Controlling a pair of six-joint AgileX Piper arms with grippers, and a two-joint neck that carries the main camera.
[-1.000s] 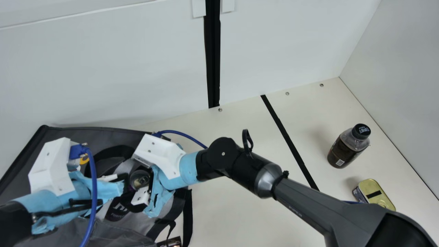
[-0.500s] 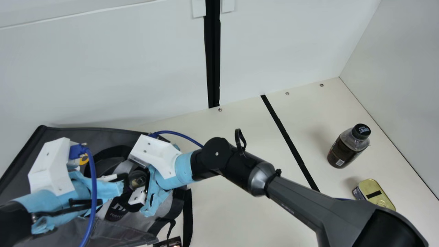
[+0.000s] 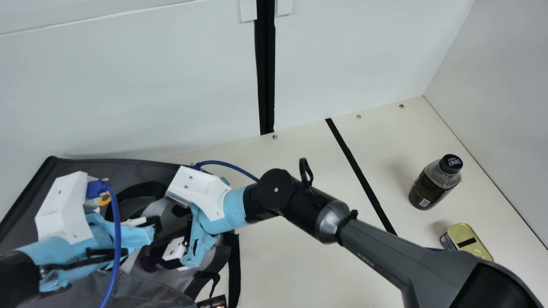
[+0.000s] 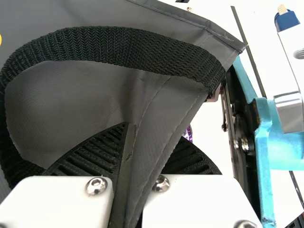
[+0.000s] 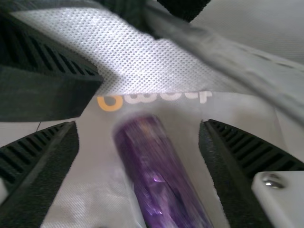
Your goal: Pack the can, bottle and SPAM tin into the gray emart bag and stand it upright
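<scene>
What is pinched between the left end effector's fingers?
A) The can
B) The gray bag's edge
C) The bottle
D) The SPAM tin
B: in the left wrist view, the gray bag has its edge running between the two ribbed fingers of the left end effector.

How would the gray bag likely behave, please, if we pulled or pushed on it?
The gray bag would probably fold rather than stay stiff, since its thin wall creases where the left claw pinches its edge. Its webbing handle looks bendy but perhaps a little springy, as it arches in an open loop.
</scene>
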